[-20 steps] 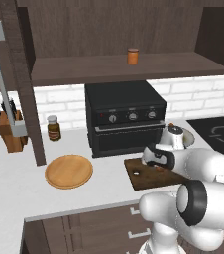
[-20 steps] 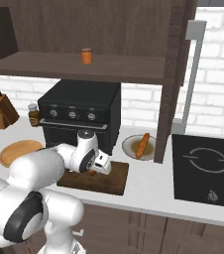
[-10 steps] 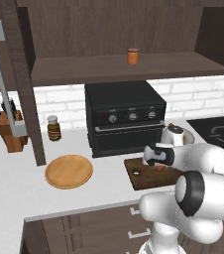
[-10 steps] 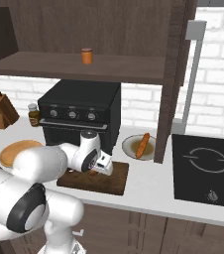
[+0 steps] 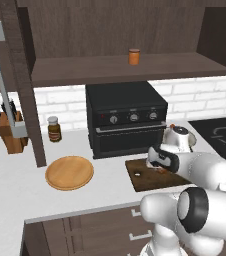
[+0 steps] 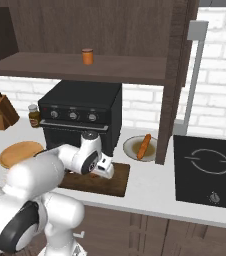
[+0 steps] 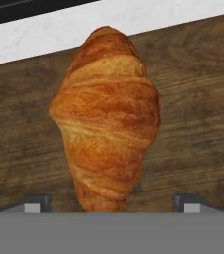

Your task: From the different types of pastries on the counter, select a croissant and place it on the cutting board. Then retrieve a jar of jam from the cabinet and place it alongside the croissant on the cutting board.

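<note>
Golden-brown croissant [image 7: 105, 119] lay flat on the cutting board [image 7: 198, 99] right under my gripper [image 7: 113, 203], jaws spread wide around it.

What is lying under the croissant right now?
The croissant lies on the dark cutting board, with pale counter past the board's far edge. The patch of board directly beneath the pastry is covered, so the contact itself cannot be seen.
</note>
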You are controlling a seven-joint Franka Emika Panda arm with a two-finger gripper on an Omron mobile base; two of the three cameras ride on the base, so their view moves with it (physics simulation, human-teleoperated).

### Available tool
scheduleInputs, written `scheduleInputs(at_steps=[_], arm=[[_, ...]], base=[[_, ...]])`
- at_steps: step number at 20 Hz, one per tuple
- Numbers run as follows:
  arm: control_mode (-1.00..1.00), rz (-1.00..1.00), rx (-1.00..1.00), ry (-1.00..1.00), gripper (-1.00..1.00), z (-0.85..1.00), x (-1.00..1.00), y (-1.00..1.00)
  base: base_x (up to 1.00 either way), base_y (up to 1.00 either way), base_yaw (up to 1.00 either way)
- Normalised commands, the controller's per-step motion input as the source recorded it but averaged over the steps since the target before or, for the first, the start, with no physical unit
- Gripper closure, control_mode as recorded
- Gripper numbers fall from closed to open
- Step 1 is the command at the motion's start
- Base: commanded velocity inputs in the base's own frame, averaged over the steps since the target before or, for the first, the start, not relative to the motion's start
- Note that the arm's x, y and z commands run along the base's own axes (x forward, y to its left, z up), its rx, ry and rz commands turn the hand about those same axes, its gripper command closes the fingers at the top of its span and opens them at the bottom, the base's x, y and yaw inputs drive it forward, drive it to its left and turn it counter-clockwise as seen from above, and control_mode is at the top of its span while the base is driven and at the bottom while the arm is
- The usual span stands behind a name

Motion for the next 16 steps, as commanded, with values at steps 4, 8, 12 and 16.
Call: scheduleInputs(at_steps=[4,8,12,16], arm=[[-1.0,0.0,0.0,-0.18,-1.0,0.78,-0.43,0.0],[-1.0,0.0,0.0,-0.15,-1.0,0.96,-0.36,0.0],[-1.0,0.0,0.0,-0.15,-1.0,0.94,-0.4,0.0],[-1.0,0.03,0.0,-0.22,-1.0,0.83,-0.2,0.02]], base=[[0.0,0.0,0.0],[0.0,0.0,0.0],[0.0,0.0,0.0],[0.0,0.0,0.0]])
